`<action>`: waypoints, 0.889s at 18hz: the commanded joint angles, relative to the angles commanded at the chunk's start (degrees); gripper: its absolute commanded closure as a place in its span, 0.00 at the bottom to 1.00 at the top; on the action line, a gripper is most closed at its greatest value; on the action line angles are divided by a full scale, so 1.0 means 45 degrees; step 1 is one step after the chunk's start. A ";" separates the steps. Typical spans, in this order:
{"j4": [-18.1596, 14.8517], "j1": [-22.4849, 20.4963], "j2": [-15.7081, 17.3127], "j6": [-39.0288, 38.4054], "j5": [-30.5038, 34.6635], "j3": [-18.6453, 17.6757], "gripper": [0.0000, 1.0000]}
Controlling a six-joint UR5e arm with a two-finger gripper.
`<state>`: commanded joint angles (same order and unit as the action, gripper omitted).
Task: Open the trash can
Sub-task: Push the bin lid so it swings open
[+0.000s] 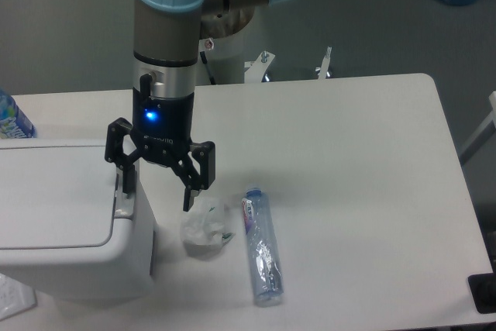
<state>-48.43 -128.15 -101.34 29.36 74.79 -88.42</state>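
Trash can (58, 218) under spread claw (155, 194)

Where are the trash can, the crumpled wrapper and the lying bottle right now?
trash can (54, 207), fixed camera, flat lid.
crumpled wrapper (204, 227), fixed camera, middle.
plastic bottle (261, 247), fixed camera, body.

The claw (157, 189) is held over the right edge of the trash can (70, 222), on the table (349, 153). One finger is set at the bin's edge, the other just right of it. A crumpled wrapper (205, 228) is found just below the claw. A squashed bottle (261, 244) is laid further right.
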 joint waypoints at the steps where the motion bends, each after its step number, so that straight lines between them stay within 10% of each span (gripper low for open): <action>1: 0.0000 0.0000 0.0000 0.0019 0.0019 0.0000 0.00; 16: -0.0020 -0.0253 0.0020 0.0097 0.0934 0.1073 0.00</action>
<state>-48.52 -129.28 -101.25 29.79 79.00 -83.59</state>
